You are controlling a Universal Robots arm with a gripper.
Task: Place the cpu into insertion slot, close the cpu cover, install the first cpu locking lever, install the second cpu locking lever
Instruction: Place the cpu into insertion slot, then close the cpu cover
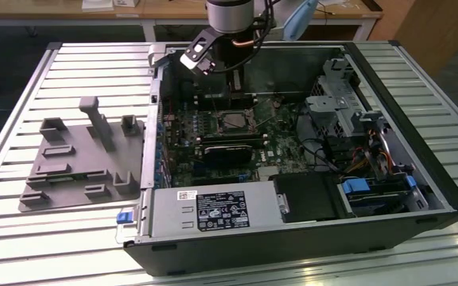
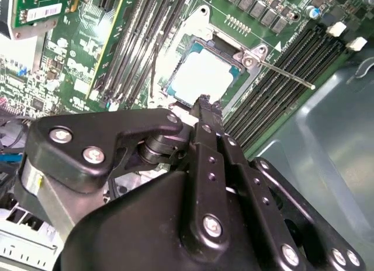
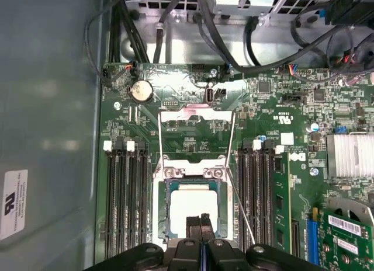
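Note:
The cpu (image 3: 194, 207) (image 2: 204, 75), a flat grey square, lies in the insertion slot (image 3: 164, 215), whose dark frame sits on the green board (image 1: 233, 121). The cpu cover (image 3: 196, 111), a silvery frame with a window, is swung open beyond the slot. Thin wire locking levers (image 3: 234, 136) (image 2: 286, 72) stand raised beside it. My gripper (image 3: 200, 217) (image 2: 204, 101) hangs just above the chip's edge, shut with nothing between its fingers. In the exterior view the gripper (image 1: 237, 89) reaches down into the open computer case.
Long black memory slots (image 3: 125, 195) (image 3: 257, 201) flank the socket. A card (image 3: 345, 236) and a finned heat sink (image 3: 349, 155) lie to one side, cables (image 3: 251, 43) beyond. A grey fixture (image 1: 78, 161) sits on the table at the exterior view's left; the power supply (image 1: 213, 211) is in front.

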